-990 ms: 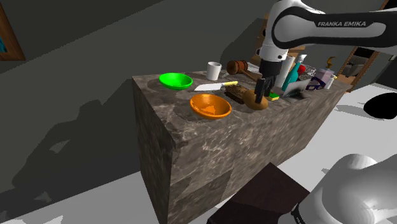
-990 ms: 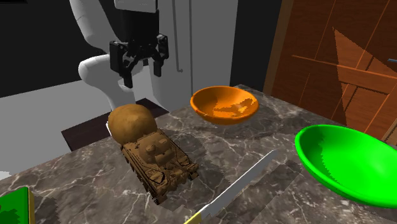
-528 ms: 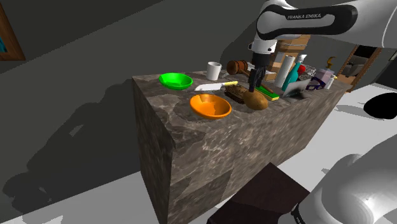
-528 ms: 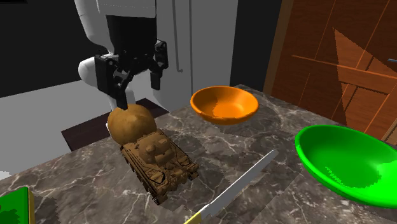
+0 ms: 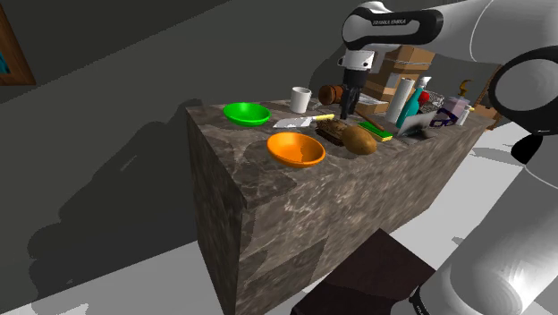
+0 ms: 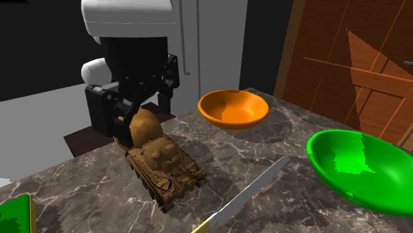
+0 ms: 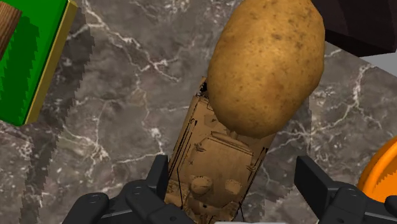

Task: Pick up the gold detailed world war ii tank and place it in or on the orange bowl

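A brown-gold tank (image 6: 167, 168) sits on the marble counter with one end against a potato (image 6: 141, 126). My black gripper (image 6: 142, 112) hangs open just above them, one finger on each side. Looking along the hand, the tank (image 7: 213, 159) lies between the fingers (image 7: 159, 182) and nothing is clasped; the potato (image 7: 264, 63) lies past its far end. The orange bowl (image 6: 233, 109) stands empty a short way to the side of the tank and potato. From the shoulder, the gripper (image 5: 347, 109) is over the tank (image 5: 333, 131), with the potato (image 5: 359, 140) and the orange bowl (image 5: 296, 149) beside it.
A green bowl (image 6: 361, 169) and a knife (image 6: 245, 195) lie near the tank. A green book (image 7: 32, 57) lies on the tank's other side. A white mug (image 5: 300, 98), a wooden mallet (image 5: 331, 93) and several bottles stand at the counter's far end.
The gripper has come down and shifted from beside the potato to over the tank, staying open. The tank, potato and bowls have not moved.
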